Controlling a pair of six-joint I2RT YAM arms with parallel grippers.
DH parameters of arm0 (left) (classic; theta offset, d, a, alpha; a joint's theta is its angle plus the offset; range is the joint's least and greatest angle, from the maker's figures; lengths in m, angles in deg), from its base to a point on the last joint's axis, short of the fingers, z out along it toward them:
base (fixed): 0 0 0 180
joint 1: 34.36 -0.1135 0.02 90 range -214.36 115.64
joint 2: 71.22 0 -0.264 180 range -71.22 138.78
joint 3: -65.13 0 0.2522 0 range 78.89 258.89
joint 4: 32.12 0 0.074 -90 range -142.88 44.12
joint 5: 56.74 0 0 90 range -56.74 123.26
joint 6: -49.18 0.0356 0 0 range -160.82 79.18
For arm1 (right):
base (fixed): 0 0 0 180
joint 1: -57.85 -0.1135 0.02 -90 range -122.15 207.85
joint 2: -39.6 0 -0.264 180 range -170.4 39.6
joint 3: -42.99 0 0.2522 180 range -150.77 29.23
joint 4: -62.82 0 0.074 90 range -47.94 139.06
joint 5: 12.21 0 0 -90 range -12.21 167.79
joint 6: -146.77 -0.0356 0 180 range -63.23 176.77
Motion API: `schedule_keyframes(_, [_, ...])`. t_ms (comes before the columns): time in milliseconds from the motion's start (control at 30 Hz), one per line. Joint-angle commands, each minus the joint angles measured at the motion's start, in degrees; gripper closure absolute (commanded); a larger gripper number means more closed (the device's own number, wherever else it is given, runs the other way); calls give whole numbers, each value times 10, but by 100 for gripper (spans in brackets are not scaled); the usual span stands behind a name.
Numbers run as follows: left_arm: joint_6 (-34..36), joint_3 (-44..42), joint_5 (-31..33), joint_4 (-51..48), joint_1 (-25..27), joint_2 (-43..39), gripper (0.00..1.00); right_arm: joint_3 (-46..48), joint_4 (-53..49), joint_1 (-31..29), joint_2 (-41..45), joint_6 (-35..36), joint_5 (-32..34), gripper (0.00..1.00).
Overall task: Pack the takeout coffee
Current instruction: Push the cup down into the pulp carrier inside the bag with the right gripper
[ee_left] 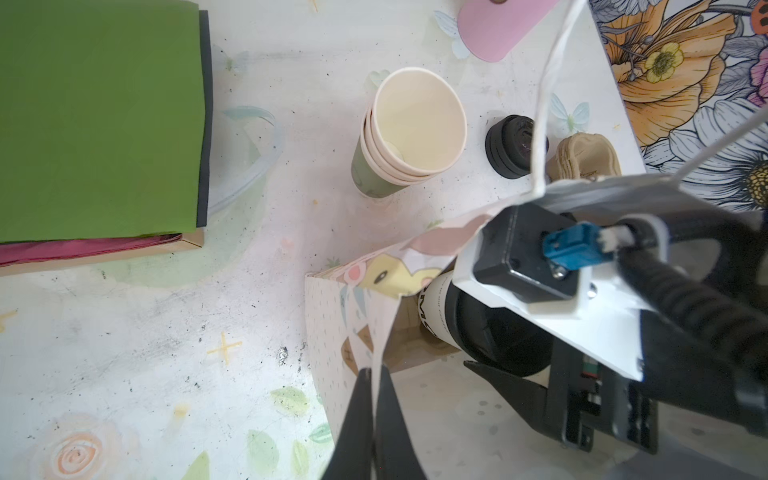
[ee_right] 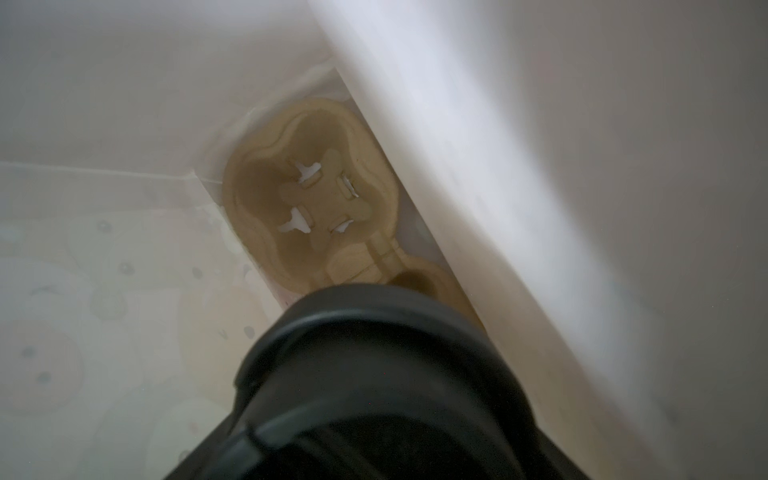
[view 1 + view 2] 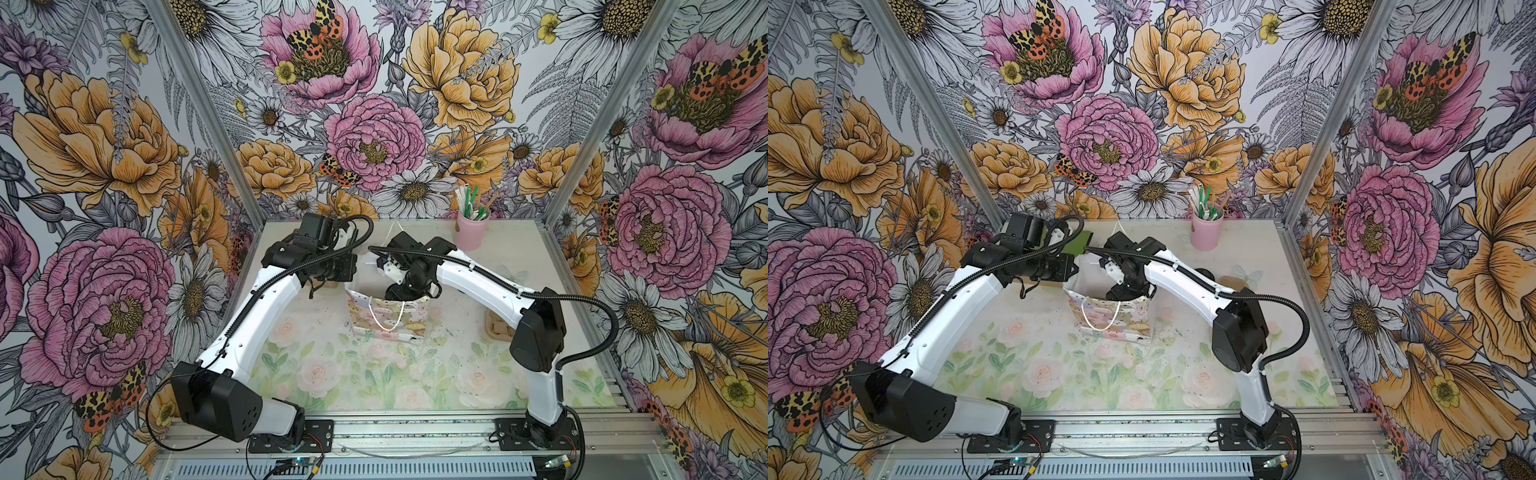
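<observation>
A floral paper gift bag point(image 3: 386, 316) stands upright mid-table, also seen in a top view point(image 3: 1113, 320). My left gripper point(image 1: 376, 374) is shut on the bag's top edge point(image 1: 386, 316), pinching the paper between both fingers. My right gripper point(image 3: 400, 291) reaches down into the bag's mouth and is opening around the takeout coffee point(image 1: 432, 307), a white cup with dark lettering and a black lid point(image 2: 374, 374). In the right wrist view the lid fills the foreground above a tan pulp cup carrier point(image 2: 307, 208) lying on the bag's floor. The right fingertips are hidden there.
To the right of the bag stand a stack of lidless paper cups point(image 1: 409, 133), loose black lids point(image 1: 515, 145) and spare pulp carriers point(image 1: 586, 158). A box of green napkins point(image 1: 99, 120) sits at the back left. A pink cup of straws point(image 3: 471, 230) is at the back right.
</observation>
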Motion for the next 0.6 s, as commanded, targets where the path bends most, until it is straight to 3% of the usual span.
schedule_keyframes(0, [6,5,6,3,-2,-2,98,3,-2,3,-12,4,14,17])
schedule_keyframes(567, [6,5,7,3,-2,-3,98,11,-3,0,-22,2,22,16])
